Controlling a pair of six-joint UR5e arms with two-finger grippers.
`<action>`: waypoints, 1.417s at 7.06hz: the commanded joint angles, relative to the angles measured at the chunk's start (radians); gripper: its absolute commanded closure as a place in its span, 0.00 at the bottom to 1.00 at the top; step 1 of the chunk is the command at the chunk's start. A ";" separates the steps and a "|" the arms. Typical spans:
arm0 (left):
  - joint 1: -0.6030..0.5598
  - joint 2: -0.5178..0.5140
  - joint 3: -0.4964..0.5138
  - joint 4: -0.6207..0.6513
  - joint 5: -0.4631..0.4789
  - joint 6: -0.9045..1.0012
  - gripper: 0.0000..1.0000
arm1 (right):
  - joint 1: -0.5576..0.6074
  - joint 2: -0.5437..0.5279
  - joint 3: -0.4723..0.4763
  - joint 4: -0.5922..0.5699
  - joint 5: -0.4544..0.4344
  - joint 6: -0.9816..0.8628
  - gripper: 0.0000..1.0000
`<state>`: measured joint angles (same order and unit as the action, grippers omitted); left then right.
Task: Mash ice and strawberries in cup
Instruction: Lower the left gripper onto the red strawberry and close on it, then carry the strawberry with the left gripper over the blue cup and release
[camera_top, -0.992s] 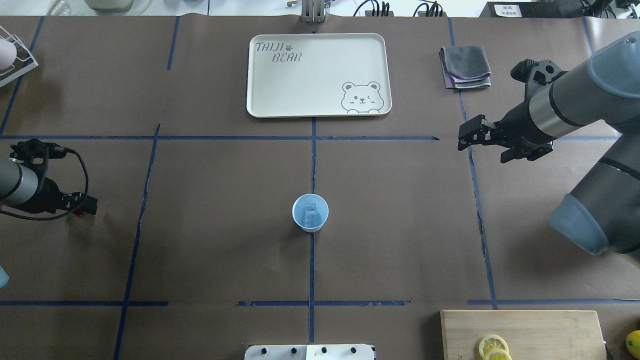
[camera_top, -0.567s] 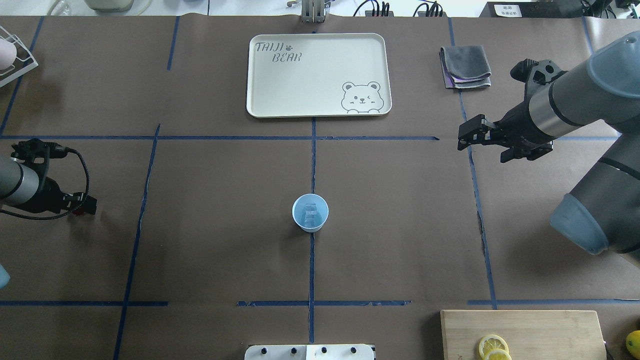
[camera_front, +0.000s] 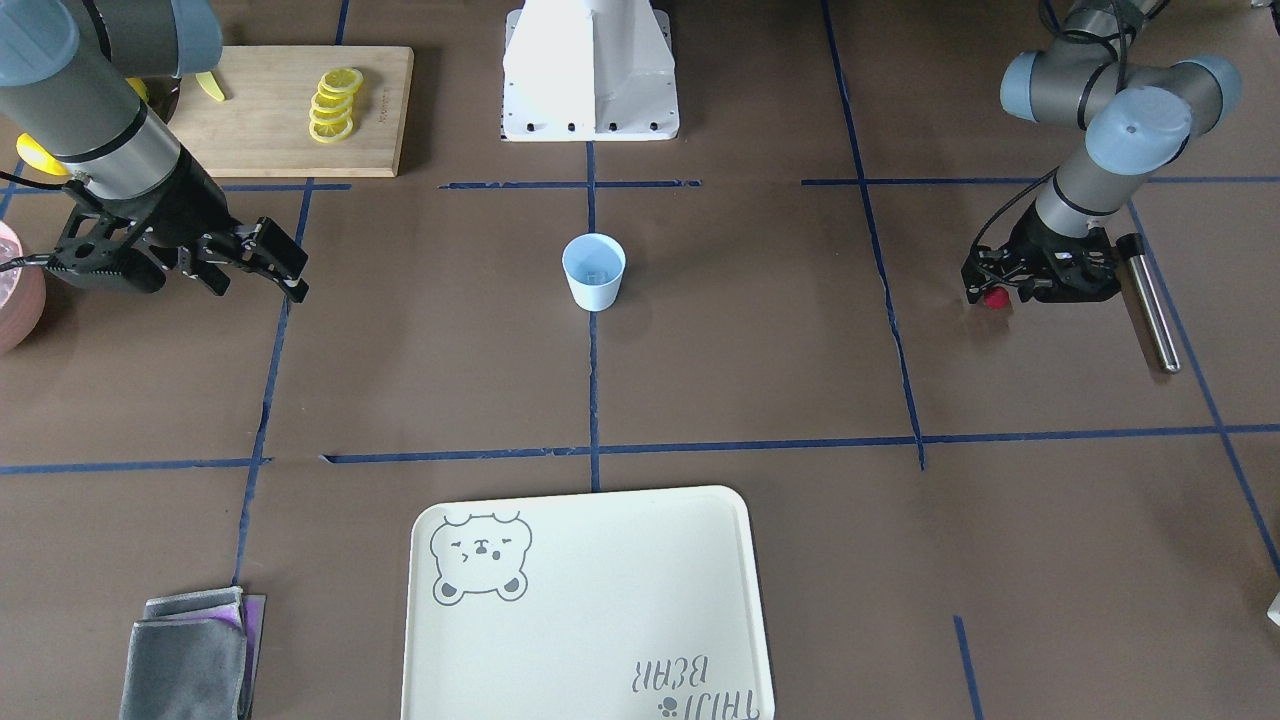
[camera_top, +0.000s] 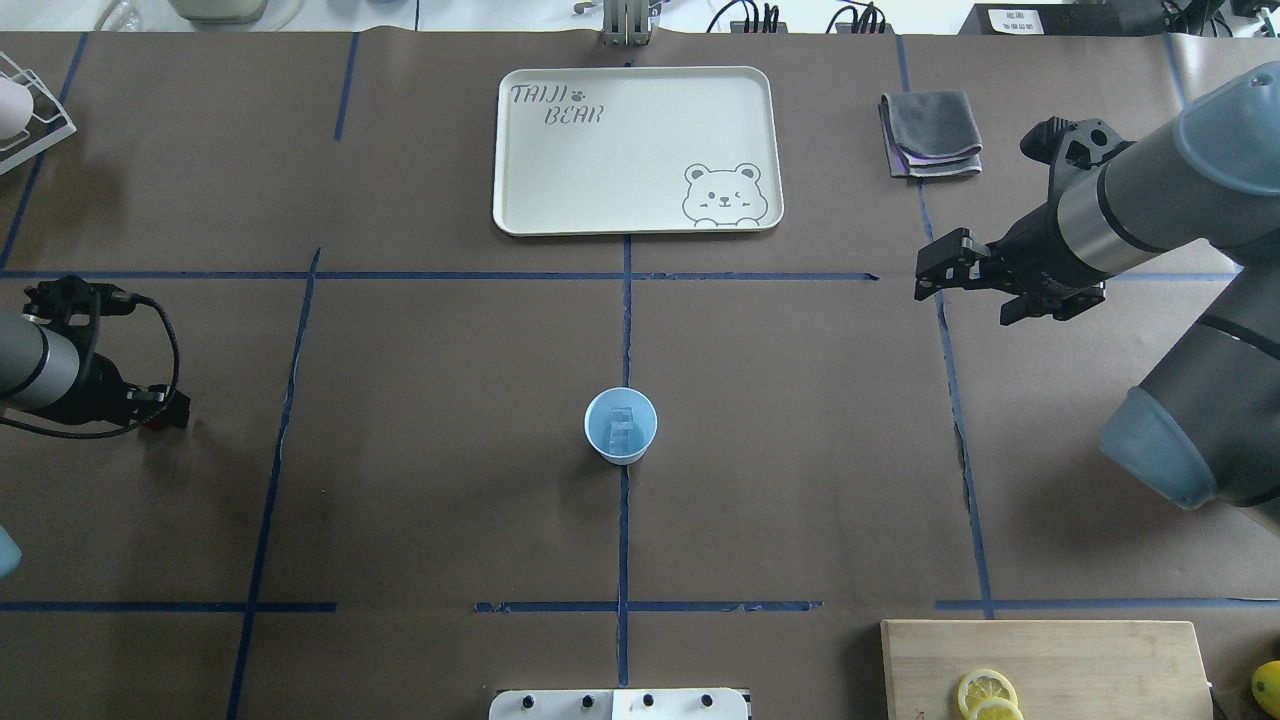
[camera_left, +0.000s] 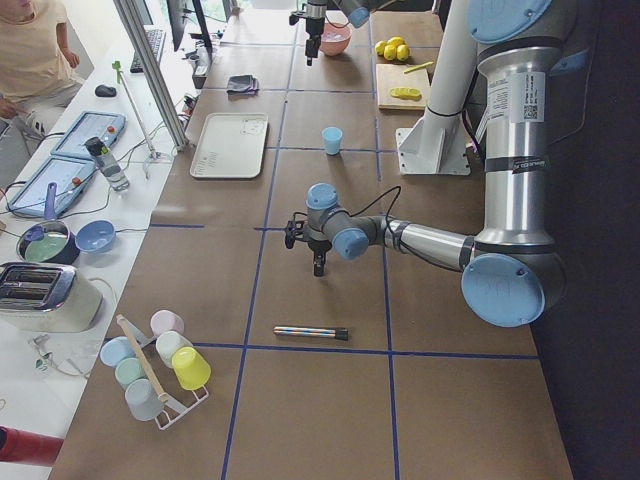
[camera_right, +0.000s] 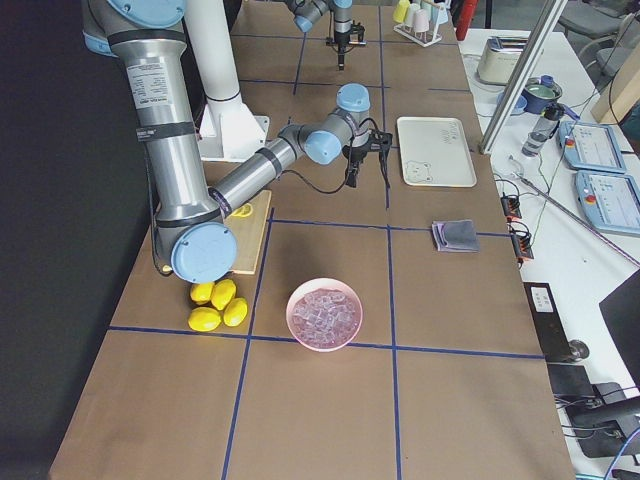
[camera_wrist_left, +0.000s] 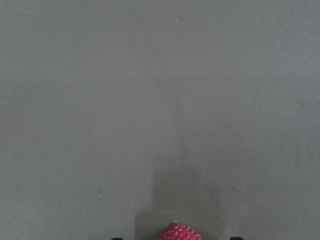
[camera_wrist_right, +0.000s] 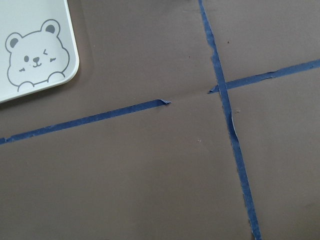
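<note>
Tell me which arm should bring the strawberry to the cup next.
Left. The strawberry sits between the fingers of the left gripper, though a firm grip isn't clear. The right gripper is open, empty, far across the table. The cup with ice stands between them.

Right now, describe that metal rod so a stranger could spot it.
Go to the table end where the left gripper hangs low. Beside it, not touching, a slim rod lies flat. Nothing else nearby is long and shiny metal.
</note>
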<state>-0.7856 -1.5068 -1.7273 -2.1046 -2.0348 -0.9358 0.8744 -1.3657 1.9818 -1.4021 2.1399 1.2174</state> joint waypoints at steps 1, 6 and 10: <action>-0.001 -0.001 0.000 0.000 0.001 0.002 0.62 | 0.000 0.000 0.000 0.000 0.000 0.001 0.01; 0.053 -0.211 -0.125 0.014 0.022 -0.269 1.00 | 0.005 -0.003 0.012 0.000 0.001 0.002 0.01; 0.245 -0.527 -0.138 0.047 0.059 -0.595 1.00 | 0.053 -0.010 0.009 0.000 0.011 -0.015 0.01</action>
<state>-0.5812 -1.9607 -1.8696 -2.0761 -1.9983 -1.4845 0.9068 -1.3727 1.9927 -1.4020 2.1461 1.2132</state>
